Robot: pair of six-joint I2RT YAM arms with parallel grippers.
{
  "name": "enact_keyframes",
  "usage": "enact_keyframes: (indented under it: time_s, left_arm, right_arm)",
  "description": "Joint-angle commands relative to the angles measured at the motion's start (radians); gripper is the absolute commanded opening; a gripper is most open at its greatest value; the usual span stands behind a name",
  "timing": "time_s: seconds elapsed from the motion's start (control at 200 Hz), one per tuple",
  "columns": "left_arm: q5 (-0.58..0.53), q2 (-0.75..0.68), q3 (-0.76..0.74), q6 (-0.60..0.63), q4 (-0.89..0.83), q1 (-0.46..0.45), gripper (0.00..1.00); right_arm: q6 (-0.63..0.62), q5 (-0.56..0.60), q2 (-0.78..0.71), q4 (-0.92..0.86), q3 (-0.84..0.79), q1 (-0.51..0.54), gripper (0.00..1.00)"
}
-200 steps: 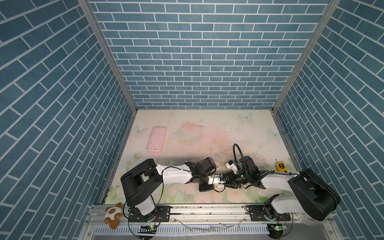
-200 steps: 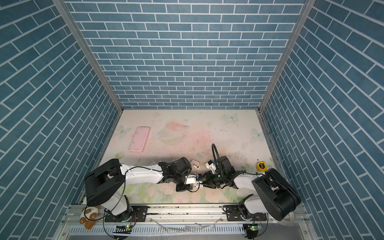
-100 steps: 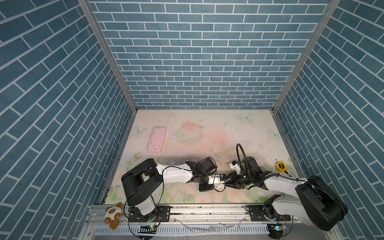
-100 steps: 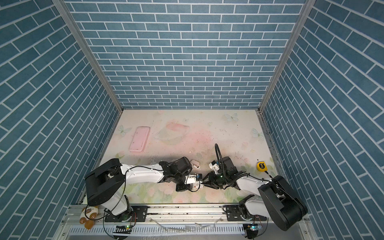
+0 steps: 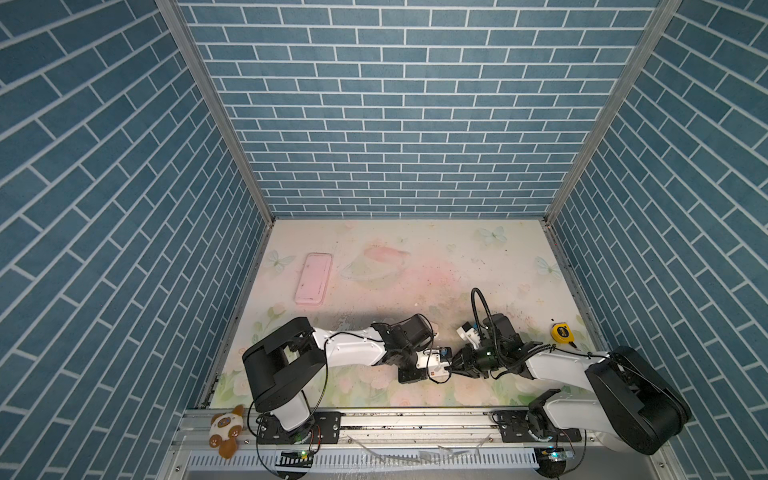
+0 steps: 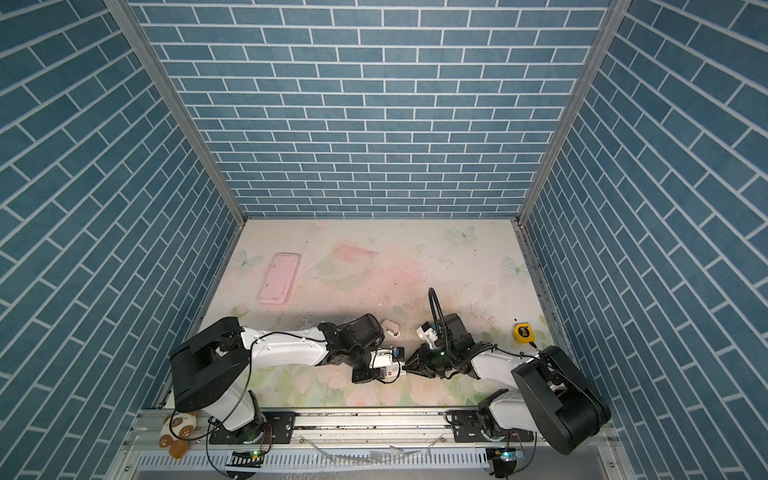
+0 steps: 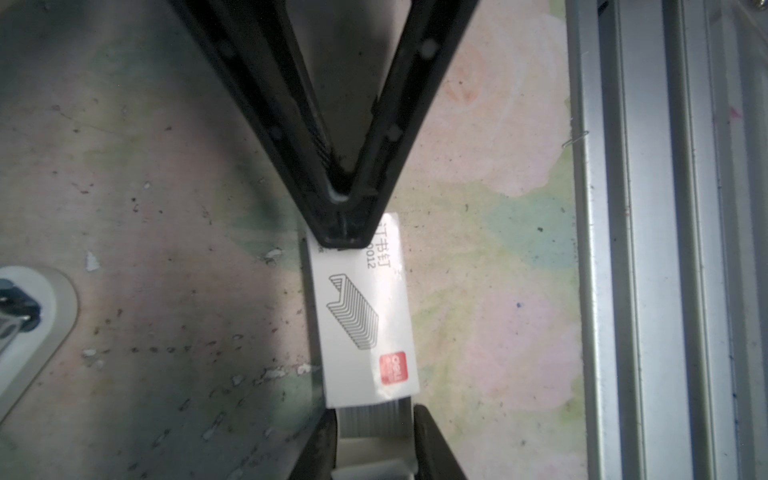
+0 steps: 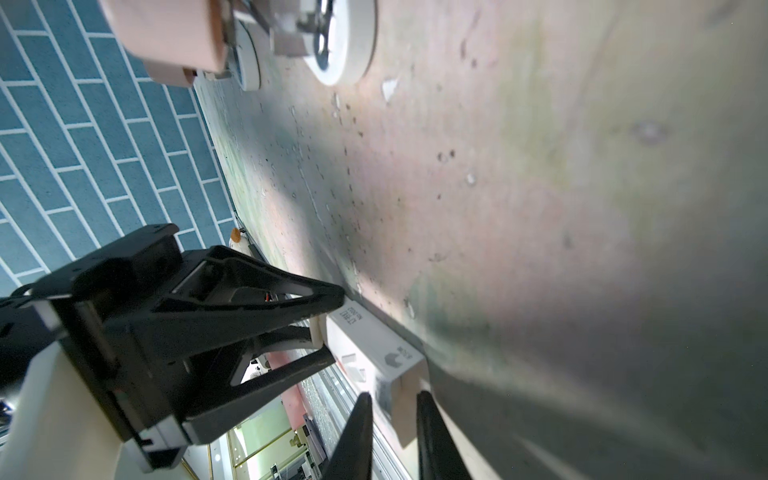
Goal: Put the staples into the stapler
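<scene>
- While the left gripper (image 7: 345, 232) is partly closed, its fingertips pinch the tray protruding from one end of the white sleeve (image 7: 365, 316), which lies level with its printed face up.
- Right gripper (image 7: 374, 412): jaws narrow, one on each side of the sleeve's opposite end; contact looks close, but a firm clamp cannot be confirmed.
- Staples (image 7: 370, 415): grey strips visible in the tray, just outside the sleeve, between the left fingers.
- Stapler (image 6: 390, 329): on the table (image 6: 415, 266) beyond the left wrist, apart from both grippers, untouched.
- Pink case (image 5: 313, 279): far left of the table, well apart. Yellow tape measure (image 5: 560, 332): near the right edge.
</scene>
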Motion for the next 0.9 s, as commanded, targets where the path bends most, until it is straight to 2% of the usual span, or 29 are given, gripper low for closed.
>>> enact_keyframes:
  time_s: [0.0,0.41,0.895]
  left_arm:
    - [-0.009,0.032,-0.023,-0.008,-0.061,-0.003,0.30]
    - [-0.011,0.030,-0.030,-0.009,-0.051,-0.003,0.31]
    - [-0.009,0.029,-0.032,-0.010,-0.049,-0.003,0.30]
  right_arm:
    - [-0.001,-0.015,0.008,0.037,-0.020,-0.003,0.20]
    - [0.016,-0.018,0.019,0.099,-0.038,-0.003,0.12]
    - [0.030,-0.018,0.012,0.149,-0.068,-0.003,0.12]
